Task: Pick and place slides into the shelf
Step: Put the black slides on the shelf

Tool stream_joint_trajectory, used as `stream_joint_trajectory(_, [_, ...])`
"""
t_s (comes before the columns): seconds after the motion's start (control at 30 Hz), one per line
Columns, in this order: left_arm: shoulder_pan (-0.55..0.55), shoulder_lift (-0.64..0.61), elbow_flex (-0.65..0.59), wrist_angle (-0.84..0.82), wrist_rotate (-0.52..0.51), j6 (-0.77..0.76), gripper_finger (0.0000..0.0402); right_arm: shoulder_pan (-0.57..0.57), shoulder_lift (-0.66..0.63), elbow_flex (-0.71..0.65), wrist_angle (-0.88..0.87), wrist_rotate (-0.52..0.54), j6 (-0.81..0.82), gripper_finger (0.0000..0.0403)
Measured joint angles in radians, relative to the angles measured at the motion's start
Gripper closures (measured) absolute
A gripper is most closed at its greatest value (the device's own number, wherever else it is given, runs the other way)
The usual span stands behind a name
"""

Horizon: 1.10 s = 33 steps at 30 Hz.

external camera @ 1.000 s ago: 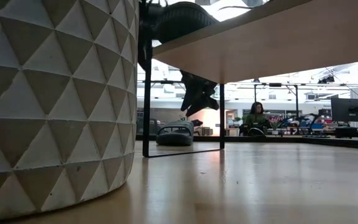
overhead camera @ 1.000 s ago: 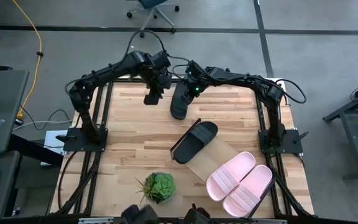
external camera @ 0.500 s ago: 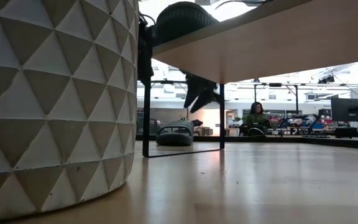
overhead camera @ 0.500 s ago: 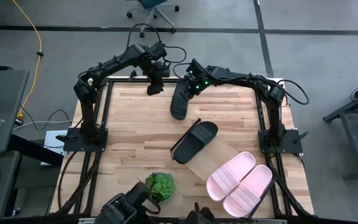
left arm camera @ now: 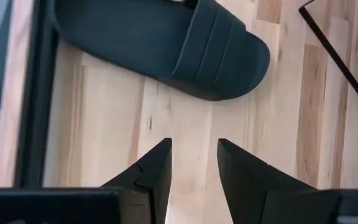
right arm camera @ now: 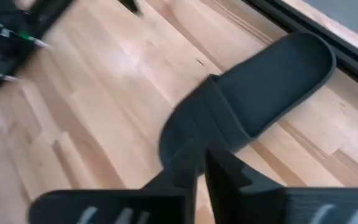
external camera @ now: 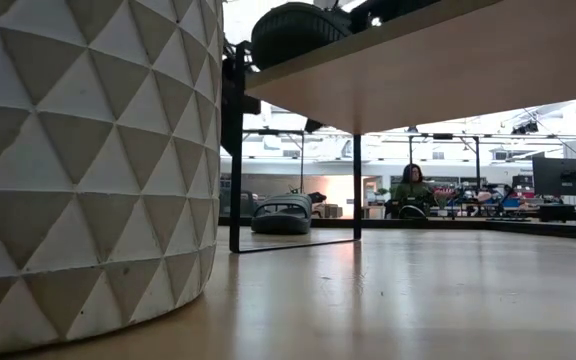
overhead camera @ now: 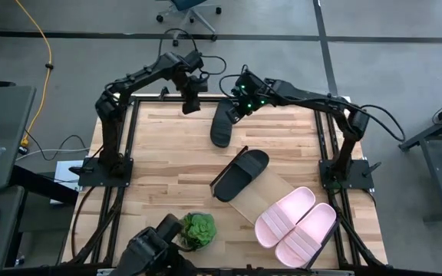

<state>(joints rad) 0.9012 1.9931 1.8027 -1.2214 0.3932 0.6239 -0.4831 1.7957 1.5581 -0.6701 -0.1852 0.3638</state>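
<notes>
Black slide (overhead camera: 222, 125) lay loose on the table (overhead camera: 159, 153) — my right gripper (overhead camera: 239, 107) above its toe end, fingers together on nothing; left gripper (overhead camera: 191, 106) waited, fingers apart. Next: reopen, grip, carry to shelf (overhead camera: 263, 195).

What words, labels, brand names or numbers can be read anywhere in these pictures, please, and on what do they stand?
None can be read.
Black slides: ribbed straps only, no brand mark shows.
Pink slides: plain straps.
Shelf: bare wood.
Planter: only a triangle pattern.
Room behind the table, low view: any signs or screens are too small to read.
</notes>
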Motion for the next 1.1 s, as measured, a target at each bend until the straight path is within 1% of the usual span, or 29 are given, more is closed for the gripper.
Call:
stream_joint_trajectory(0.07, [-0.013, 0.014, 0.0, 0.008, -0.001, -0.001, 0.0284, 0.02, -0.028, 0.0, 0.0, 0.002, 0.009, 0.0399])
stream_joint_trajectory(0.27, [-0.039, 0.047, 0.0, 0.013, -0.019, -0.028, 0.0284, 0.074, -0.116, 0.0, -0.004, 0.019, 0.074, 0.0395])
stream_joint_trajectory(0.4, [-0.059, 0.056, 0.0, 0.003, -0.029, -0.023, 0.0284, 0.103, -0.163, 0.0, -0.012, 0.073, 0.083, 0.0402])
stream_joint_trajectory(0.5, [-0.079, 0.056, 0.0, -0.001, -0.072, 0.004, 0.0284, 0.118, -0.186, 0.0, -0.034, 0.118, 0.085, 0.0401])
stream_joint_trajectory(0.67, [-0.106, 0.056, 0.0, -0.1, -0.101, 0.064, 0.0284, 0.132, -0.195, 0.0, -0.081, 0.142, 0.104, 0.0402])
stream_joint_trajectory(0.77, [-0.114, 0.056, 0.0, -0.122, -0.192, 0.083, 0.0284, 0.144, -0.194, 0.0, -0.094, 0.149, 0.107, 0.0402])
stream_joint_trajectory(0.83, [-0.116, 0.056, 0.0, -0.096, -0.222, 0.079, 0.0284, 0.153, -0.193, 0.0, -0.093, 0.159, 0.107, 0.0402])
stream_joint_trajectory(0.97, [-0.115, 0.056, -0.002, -0.076, -0.22, 0.05, 0.0284, 0.166, -0.192, 0.0, -0.091, 0.167, 0.108, 0.0403])
stream_joint_trajectory(1.1, [-0.117, 0.055, -0.059, -0.061, -0.226, 0.019, 0.0284, 0.172, -0.192, 0.0, -0.092, 0.172, 0.108, 0.0403])
